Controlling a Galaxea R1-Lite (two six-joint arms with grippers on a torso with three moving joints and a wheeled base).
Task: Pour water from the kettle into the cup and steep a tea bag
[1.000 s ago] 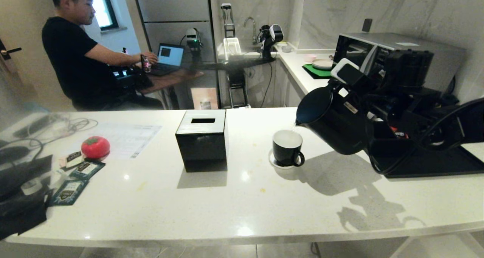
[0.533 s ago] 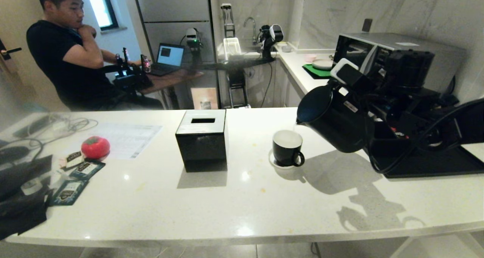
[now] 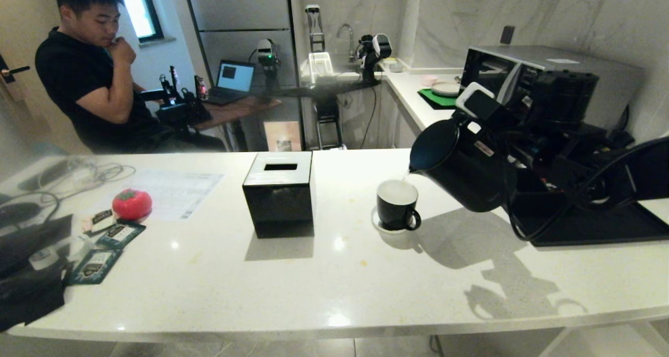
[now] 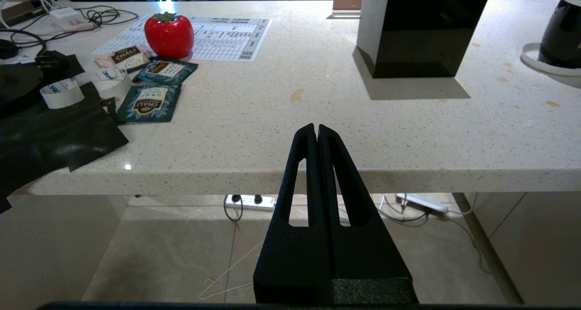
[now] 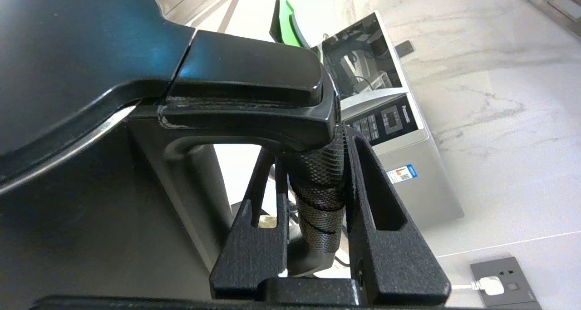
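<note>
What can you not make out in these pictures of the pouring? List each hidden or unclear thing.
- Water level in the cup: head view, too small.
- Kettle handle and right gripper: head view, hidden behind kettle and arm.
- Cup: left wrist view, cut off by the edge.
- Spout: right wrist view, hidden by the kettle's body.

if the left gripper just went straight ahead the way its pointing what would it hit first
Possibly the black tissue box: the shut left gripper points roughly towards it from above tabletop height. Depth is unclear.
</note>
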